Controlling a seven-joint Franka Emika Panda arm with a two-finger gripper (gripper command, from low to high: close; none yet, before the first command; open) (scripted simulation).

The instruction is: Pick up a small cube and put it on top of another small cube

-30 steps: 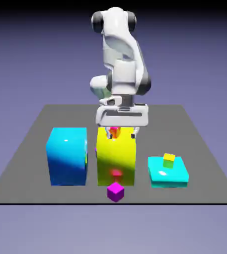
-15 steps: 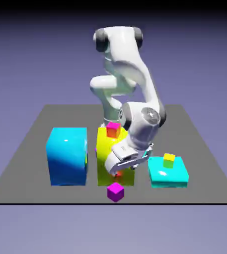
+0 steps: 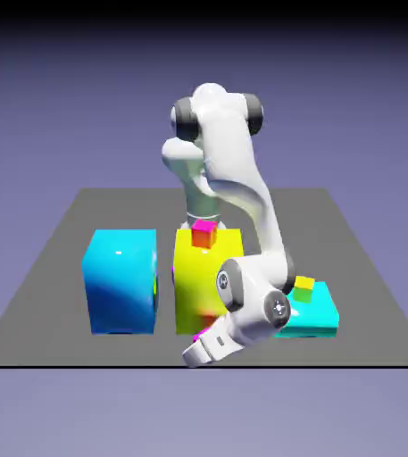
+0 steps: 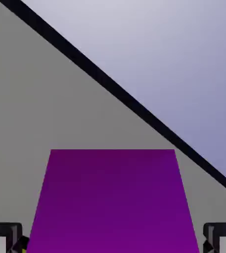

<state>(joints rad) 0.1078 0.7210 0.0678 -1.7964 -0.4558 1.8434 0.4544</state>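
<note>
While the small magenta-purple cube (image 4: 112, 202) fills the lower part of the hand view, the two grey fingers (image 4: 4, 236) stand spread to either side of it at the bottom corners, released and not yet pressing its faces, with the gripper (image 3: 205, 347) lowered to the desk's (image 3: 368, 286) near edge. In the exterior view the hand hides nearly all of the cube, so whether it sits flat on the desk there is hard to confirm; only a sliver of magenta shows beside the wrist. Judged from this, the task is at its start: the approach is made, but the grasp, the lift and the placing on a second small cube are all left. Being a cube, it has no long axis to speak of; one flat face is turned squarely toward the hand camera, its top edge level between the fingers. Behind the hand rises the tall yellow block (image 3: 207, 272) with a small orange-red cube (image 3: 204, 234) on top, flanked by a blue block (image 3: 120, 281) on the exterior view's left and a low cyan block (image 3: 319, 312) carrying a small yellow-green cube (image 3: 303, 287) on its right.
</note>
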